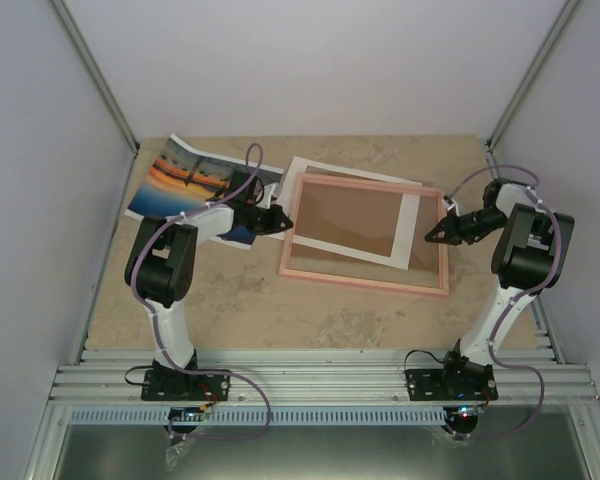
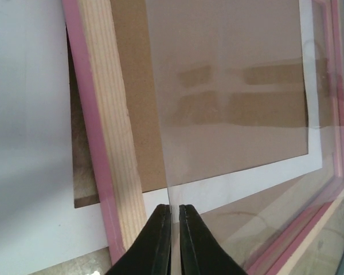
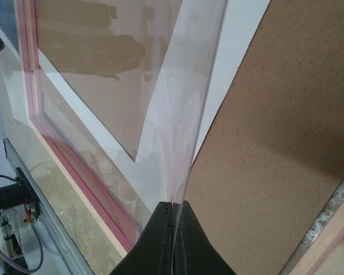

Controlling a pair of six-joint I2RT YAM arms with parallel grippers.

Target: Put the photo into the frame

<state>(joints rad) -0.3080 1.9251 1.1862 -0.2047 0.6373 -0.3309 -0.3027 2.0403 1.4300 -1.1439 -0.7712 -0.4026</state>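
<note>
left jaws opening at clear pane (image 2: 235, 114) left edge | right jaws clamped on its opposite edge | frame (image 1: 365, 281) flat on table (image 1: 280, 320) over brown board (image 1: 345, 220) | photo (image 1: 185, 178) face-up at table's far left, outside frame, not yet inserted

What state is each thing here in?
photo: face up, outside the frame
frame: lying flat, no photo inside
clear sheet: pinched at the right end only
brown board: lying under the frame
left gripper: opening at clear sheet
right gripper: shut on clear sheet
</note>
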